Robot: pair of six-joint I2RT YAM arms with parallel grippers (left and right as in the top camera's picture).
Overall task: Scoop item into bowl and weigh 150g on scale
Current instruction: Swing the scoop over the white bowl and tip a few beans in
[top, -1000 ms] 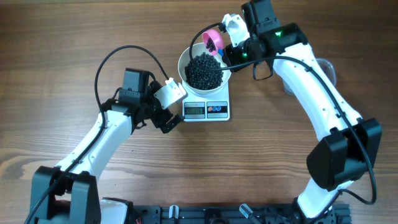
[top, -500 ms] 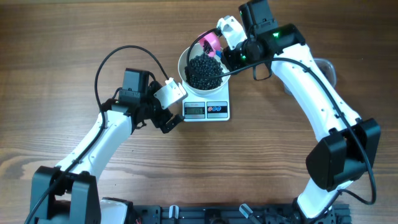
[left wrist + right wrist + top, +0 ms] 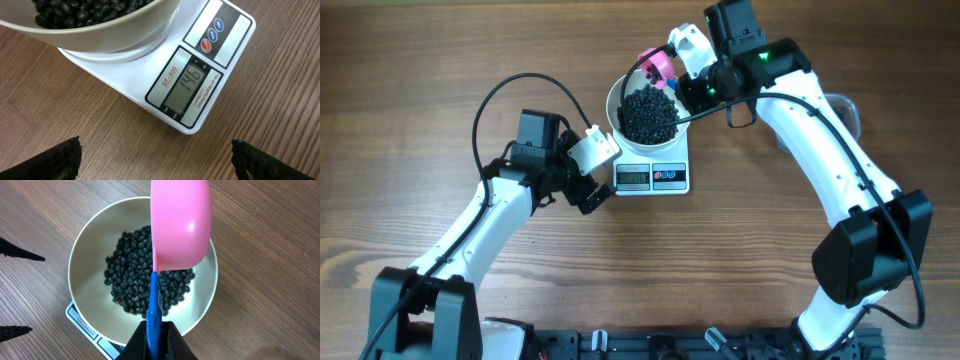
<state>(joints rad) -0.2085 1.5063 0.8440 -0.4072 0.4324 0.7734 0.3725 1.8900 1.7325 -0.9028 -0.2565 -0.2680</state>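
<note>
Currently the white bowl [image 3: 612,105], heaped with black beans [image 3: 648,115], sits on the scale [image 3: 670,178], whose display seems to read 146. The right jaws are closed on the blue handle [image 3: 154,305] of a pink scoop [image 3: 180,225], which hangs tipped over the bowl's rim. Beside the scale, the left jaws stand wide open above the worktop [image 3: 420,60], gripping nothing.

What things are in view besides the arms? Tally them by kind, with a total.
Bowl: 1
Scale: 1
Scoop: 1
Heap of black beans: 1
Clear tub, partly hidden: 1
Total: 5
</note>
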